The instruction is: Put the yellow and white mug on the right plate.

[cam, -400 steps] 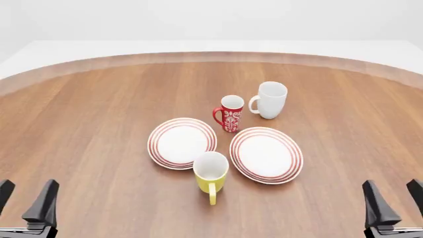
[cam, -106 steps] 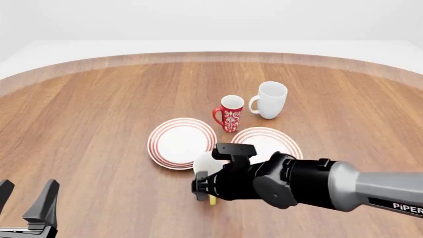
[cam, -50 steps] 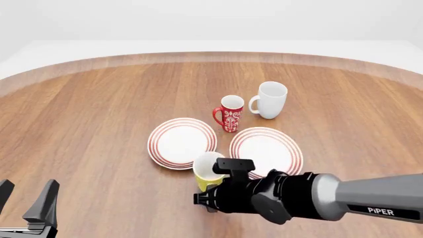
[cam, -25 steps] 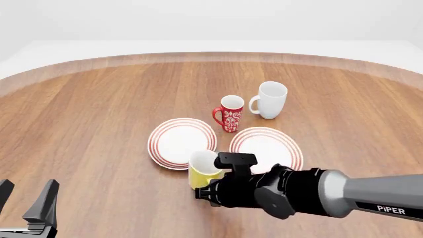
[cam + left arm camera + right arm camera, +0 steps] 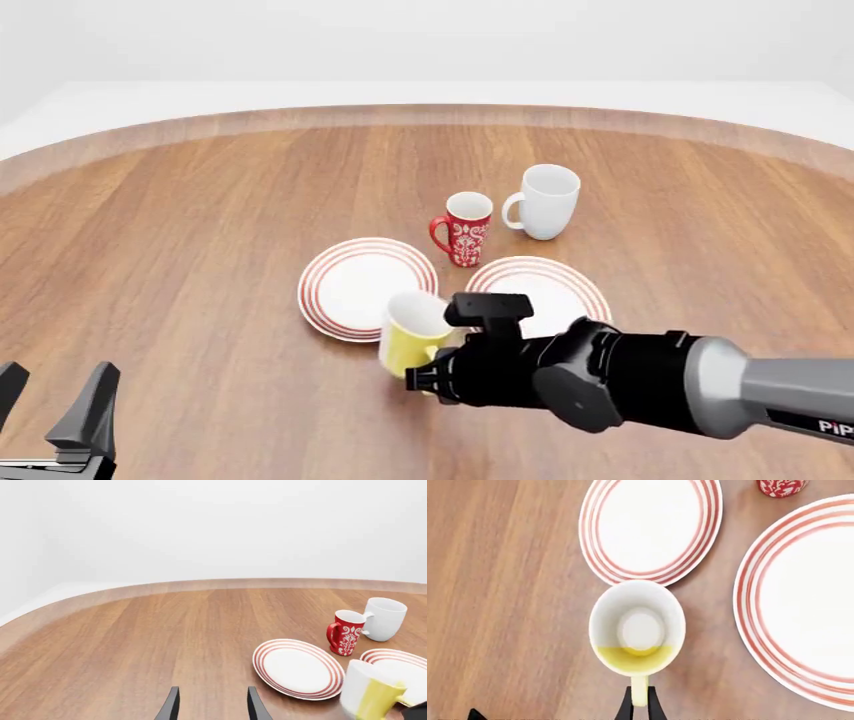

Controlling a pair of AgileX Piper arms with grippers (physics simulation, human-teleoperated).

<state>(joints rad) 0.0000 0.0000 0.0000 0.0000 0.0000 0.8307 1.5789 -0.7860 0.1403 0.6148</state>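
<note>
right gripper (image 5: pixel 639 706) clamping handle of yellow and white mug (image 5: pixel 411 336), tilting it beside right plate (image 5: pixel 550 288); left gripper (image 5: pixel 209 707) idling, fingers apart.

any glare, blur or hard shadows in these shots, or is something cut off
Front view: flat even light, no glare or hard shadows, all sharp; the right arm hides part of the right plate. Left wrist view: sharp, the yellow mug is cut off at the edge. Right wrist view: sharp, the right plate runs off frame.

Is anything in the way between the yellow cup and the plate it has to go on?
No. The yellow cup, held by its handle in the right claw, is just left of the right plate, with nothing visible between them.
</note>
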